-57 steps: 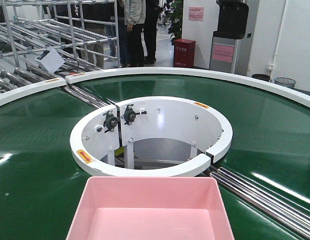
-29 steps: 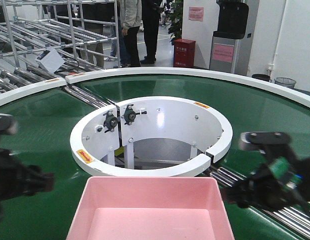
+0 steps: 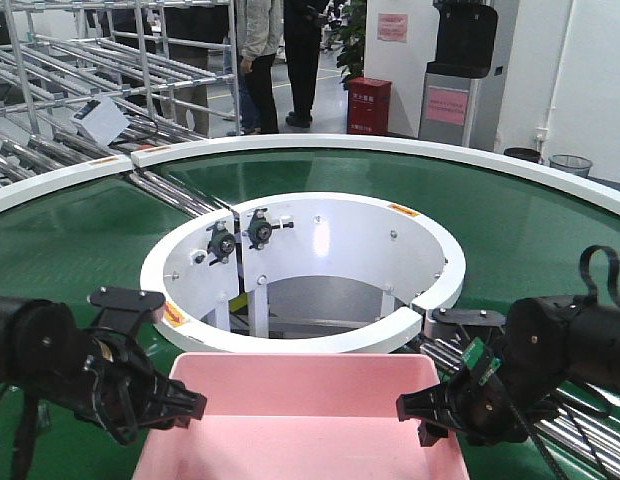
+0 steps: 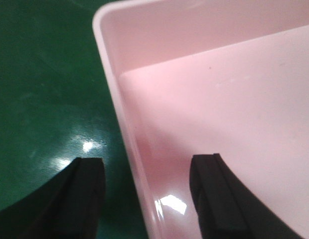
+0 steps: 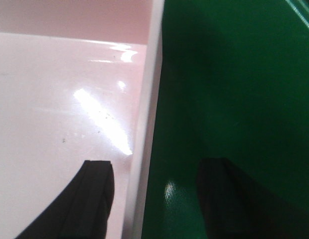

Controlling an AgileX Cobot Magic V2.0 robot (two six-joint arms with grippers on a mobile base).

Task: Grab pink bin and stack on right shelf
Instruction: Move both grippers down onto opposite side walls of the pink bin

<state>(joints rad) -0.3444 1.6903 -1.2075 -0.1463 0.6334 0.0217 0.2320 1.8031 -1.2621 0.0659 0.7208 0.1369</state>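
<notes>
The pink bin [image 3: 300, 420] sits on the green conveyor belt at the bottom centre of the front view. My left gripper [image 3: 180, 408] is open and straddles the bin's left wall [image 4: 125, 124], one finger inside, one outside over the belt. My right gripper [image 3: 420, 412] is open and straddles the bin's right wall [image 5: 147, 119] the same way. Neither pair of jaws touches the wall. The right shelf is out of view.
The green belt [image 3: 70, 260] curves around a white ring opening [image 3: 300, 270]. Steel rollers [image 3: 550, 395] run at the right. Roller racks [image 3: 80, 70] and people [image 3: 260, 50] stand at the back.
Both arms have come into view and moved inward to the bin's sides; the open grippers now straddle its left and right walls. The bin has not moved.
</notes>
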